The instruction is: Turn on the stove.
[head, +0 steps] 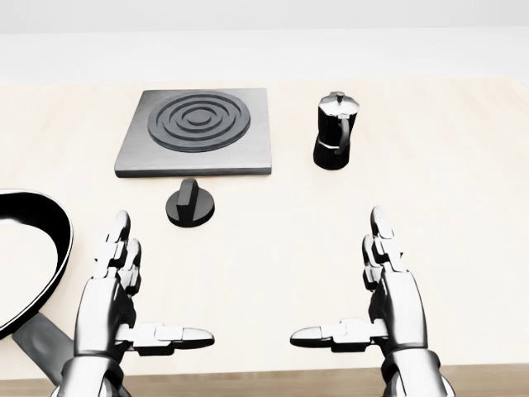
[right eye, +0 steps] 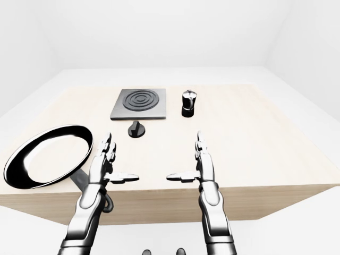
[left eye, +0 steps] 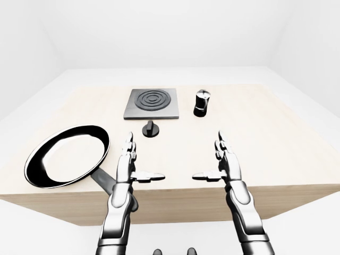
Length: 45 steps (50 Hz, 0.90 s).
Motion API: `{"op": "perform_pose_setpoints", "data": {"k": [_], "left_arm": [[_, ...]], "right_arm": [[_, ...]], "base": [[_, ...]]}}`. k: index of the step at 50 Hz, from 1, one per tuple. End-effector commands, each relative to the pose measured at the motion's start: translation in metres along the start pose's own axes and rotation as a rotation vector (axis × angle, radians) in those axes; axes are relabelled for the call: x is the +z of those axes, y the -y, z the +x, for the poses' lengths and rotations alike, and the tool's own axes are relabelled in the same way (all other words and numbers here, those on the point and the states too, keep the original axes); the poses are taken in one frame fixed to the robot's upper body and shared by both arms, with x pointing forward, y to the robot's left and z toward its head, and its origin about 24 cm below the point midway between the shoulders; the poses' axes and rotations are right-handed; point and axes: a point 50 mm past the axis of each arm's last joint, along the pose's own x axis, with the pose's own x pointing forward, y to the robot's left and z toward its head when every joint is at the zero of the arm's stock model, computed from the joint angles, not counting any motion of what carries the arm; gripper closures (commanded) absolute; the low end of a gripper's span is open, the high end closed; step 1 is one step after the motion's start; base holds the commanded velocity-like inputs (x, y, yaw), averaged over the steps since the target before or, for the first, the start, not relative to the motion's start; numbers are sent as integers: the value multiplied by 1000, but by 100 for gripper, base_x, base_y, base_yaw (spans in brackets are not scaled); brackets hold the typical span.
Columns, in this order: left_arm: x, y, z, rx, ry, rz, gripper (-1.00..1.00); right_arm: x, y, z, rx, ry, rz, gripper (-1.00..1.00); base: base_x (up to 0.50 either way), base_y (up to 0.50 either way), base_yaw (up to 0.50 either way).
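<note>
Left robot hand [head: 124, 289] and right robot hand [head: 382, 289] open over the near edge of the desk [head: 463, 207], fingers extended, thumbs pointing inward, gripping nothing. Black frying pan [left eye: 66, 155] at the near left corner, handle overhanging the near edge beside the left robot hand. Farther in, black knob [head: 191, 203] just beside the near side of the stove [head: 197, 131], mid-desk; moka pot [head: 335, 131] upright to its right.
</note>
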Motion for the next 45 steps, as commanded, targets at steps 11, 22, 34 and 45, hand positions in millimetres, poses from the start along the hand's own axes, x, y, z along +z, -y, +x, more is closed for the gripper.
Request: {"op": "perform_pose_setpoints", "data": {"k": [11, 22, 34, 45], "left_arm": [[-2, -3, 5, -6, 16, 6, -100], [0, -3, 3, -6, 15, 9, -100], [1, -2, 2, -6, 15, 15, -100], [0, -1, 2, -9, 10, 19, -100]], "right_arm": [[-2, 6, -3, 8, -2, -9, -100], [-2, 5, -3, 16, -2, -14, -100], [-2, 5, -3, 15, 0, -18, -100], [-2, 4, -3, 15, -1, -19, -100]], "base": [[0, 0, 0], [0, 0, 0], [5, 0, 0], [29, 0, 0]]}}
